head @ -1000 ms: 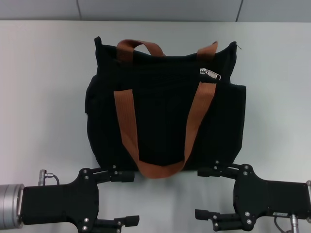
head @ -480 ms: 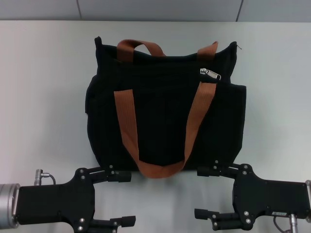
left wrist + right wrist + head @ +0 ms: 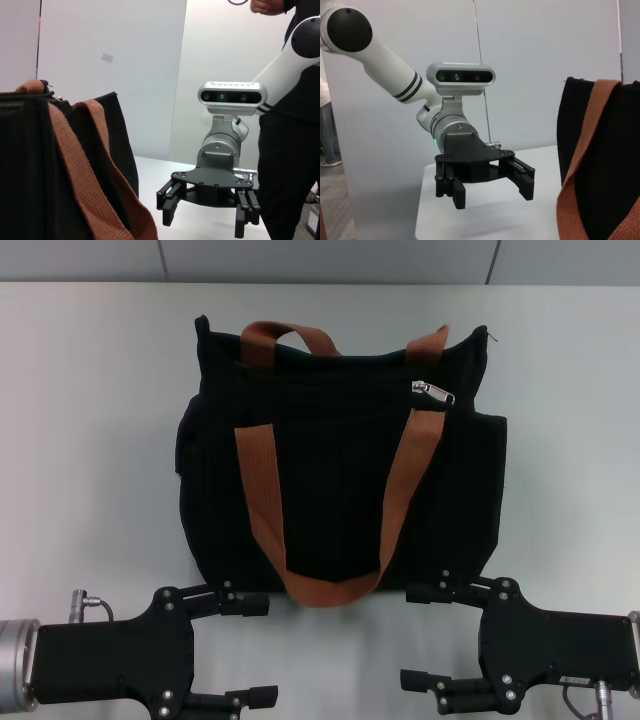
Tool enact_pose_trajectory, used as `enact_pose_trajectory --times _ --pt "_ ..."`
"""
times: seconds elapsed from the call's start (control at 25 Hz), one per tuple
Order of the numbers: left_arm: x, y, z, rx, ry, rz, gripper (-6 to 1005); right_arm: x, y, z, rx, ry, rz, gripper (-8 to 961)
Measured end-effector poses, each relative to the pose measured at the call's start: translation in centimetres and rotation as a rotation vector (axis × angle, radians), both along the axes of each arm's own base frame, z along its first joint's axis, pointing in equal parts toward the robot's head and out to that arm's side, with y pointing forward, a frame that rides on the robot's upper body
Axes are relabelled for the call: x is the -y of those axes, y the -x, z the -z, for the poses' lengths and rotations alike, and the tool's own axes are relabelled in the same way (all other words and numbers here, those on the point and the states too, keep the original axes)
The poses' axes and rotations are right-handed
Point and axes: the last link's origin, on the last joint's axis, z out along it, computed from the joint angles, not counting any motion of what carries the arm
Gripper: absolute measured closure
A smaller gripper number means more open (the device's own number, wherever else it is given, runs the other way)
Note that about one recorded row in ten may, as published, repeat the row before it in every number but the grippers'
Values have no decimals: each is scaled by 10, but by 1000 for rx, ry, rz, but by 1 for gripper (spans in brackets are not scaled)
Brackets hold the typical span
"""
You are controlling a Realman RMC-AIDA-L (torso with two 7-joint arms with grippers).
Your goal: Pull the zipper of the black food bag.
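Change: left gripper (image 3: 243,650) drawn slightly back toward 7 o'clock; no approach begun.
Left jaws: apart, empty.
Right gripper (image 3: 432,637): at 5 o'clock, jaws apart, holding nothing.
Zipper (image 3: 431,391): at 1 o'clock, on black food bag (image 3: 340,470), mid-tabletop (image 3: 90,440); well apart from both grippers.

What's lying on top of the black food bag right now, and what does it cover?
An orange strap handle loops across the black food bag. The zipper lies at its far right end, uncovered. Whatever fabric lies under the strap is hidden. Neither the left gripper nor the right gripper touches it.
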Motion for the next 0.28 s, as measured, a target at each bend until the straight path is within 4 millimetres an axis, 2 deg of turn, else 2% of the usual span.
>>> enact_pose_trajectory --times 0.28 --pt "0 0 0 0 0 0 181 0 0 0 0 0 0 135"
